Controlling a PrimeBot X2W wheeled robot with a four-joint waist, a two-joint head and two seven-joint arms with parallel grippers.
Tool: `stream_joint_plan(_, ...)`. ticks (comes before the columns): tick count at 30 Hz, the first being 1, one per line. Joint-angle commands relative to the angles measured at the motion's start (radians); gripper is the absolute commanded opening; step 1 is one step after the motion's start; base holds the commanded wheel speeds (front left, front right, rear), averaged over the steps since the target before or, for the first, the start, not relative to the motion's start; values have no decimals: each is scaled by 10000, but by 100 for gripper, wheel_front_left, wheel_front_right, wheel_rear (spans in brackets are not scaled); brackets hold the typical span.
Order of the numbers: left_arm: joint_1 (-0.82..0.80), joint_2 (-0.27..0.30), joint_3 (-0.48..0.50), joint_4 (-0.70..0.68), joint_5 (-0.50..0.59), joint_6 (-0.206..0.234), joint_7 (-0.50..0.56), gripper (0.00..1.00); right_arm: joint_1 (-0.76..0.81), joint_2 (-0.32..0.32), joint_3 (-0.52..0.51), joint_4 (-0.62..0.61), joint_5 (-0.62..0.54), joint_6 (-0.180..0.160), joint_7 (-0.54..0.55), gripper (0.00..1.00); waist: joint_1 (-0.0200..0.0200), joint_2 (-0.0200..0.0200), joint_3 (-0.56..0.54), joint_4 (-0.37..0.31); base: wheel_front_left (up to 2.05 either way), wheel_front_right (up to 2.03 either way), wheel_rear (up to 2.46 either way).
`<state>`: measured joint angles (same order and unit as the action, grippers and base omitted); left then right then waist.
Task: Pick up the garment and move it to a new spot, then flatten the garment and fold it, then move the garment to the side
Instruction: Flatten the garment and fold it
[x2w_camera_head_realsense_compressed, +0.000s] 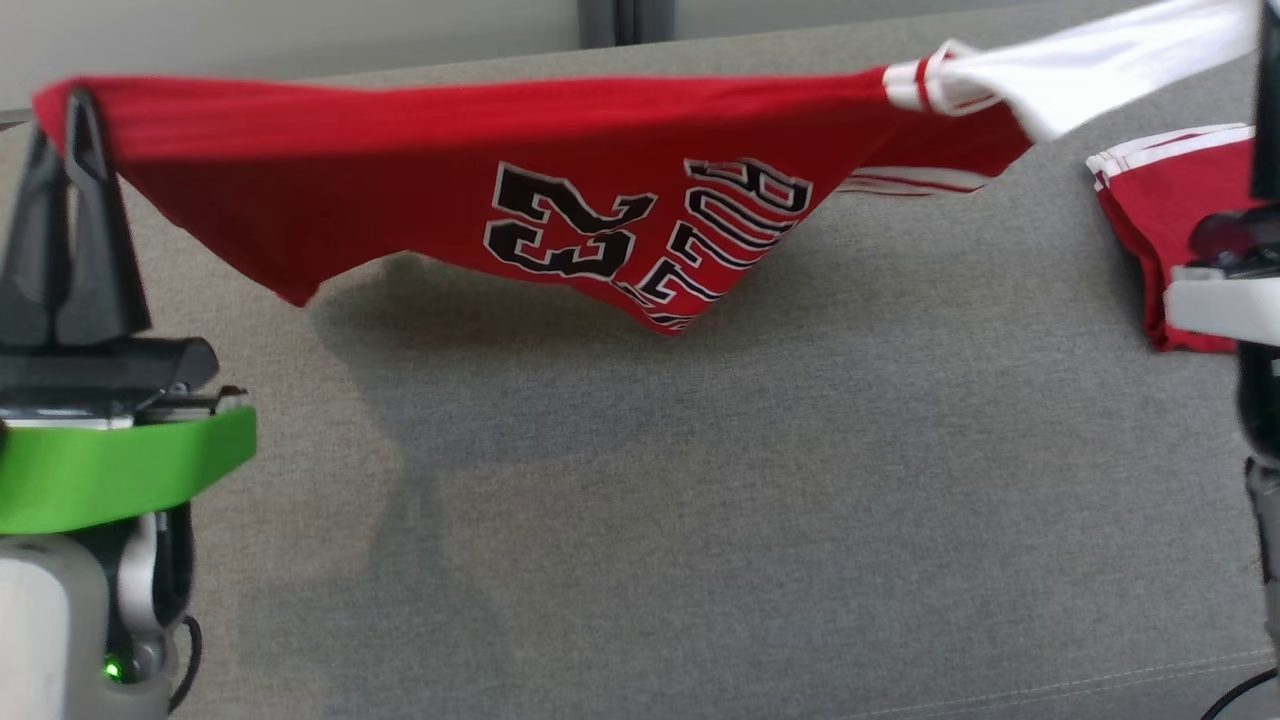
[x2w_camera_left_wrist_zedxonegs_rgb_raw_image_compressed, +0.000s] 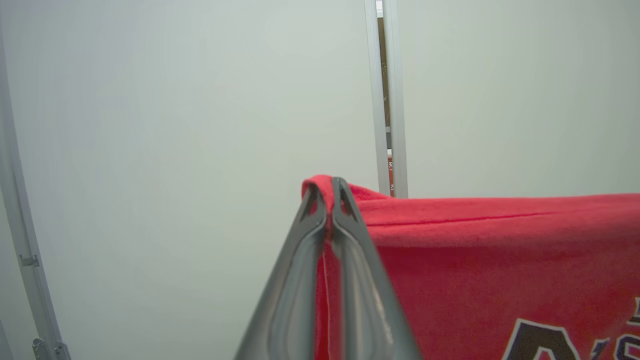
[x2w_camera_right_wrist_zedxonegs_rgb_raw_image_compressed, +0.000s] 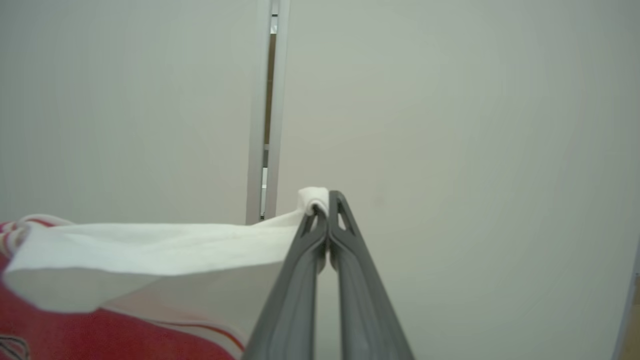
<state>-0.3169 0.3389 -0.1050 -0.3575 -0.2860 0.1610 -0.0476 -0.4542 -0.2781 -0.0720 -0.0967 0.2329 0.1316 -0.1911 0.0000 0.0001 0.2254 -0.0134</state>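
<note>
Left gripper tight on red garment (upside-down "23", "BULLS" lettering)

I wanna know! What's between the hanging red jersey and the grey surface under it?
Nothing but shadow: jersey hangs above bare grey surface, head view.

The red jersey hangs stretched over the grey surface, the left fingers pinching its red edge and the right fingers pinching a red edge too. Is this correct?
No: the right wrist view shows the right fingers pinching a white part of the red jersey. The rest holds: it hangs over the grey surface, the left fingers pinching its red edge.
</note>
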Motion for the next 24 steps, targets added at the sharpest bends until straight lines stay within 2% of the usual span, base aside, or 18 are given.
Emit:
stream_joint_plan(1, -350, 172, 135, -339, 156, 105, 79, 0, -251, -153, -287, -626, -176, -19, 257, 0, 0, -1, -291, -184, 0, 0, 0)
stream_joint_plan(4, -1101, 362, 315, -1152, 269, 187, 372, 0, -641, -335, -766, -2003, -578, -19, 1077, 0, 0, -1, -384, -257, 0, 0, 0)
stream_joint_plan(9, -2107, 516, 290, -1513, 246, 92, 828, 0, -1368, -750, -1077, -2507, -434, -19, 1932, 0, 0, -1, -487, -315, 0, 0, 0)
stream_joint_plan(14, -2729, 357, -60, -721, -70, -159, 1075, 0, -1923, -1029, -780, -1737, -30, -19, 2297, 0, 0, -1, -303, -376, 0, 0, 0)
stream_joint_plan(17, -3246, 191, -127, 266, -410, -308, 984, 0, -2423, -1130, -456, -965, 254, -19, 2249, 0, 0, -1, -10, -390, 0, 0, 0)
stream_joint_plan(24, -5841, -263, -194, 4165, -979, -1030, -18, 0, -5049, -1171, 406, 1753, 721, -19, 1782, 0, 0, -1, 672, -373, 0, 0, 0)
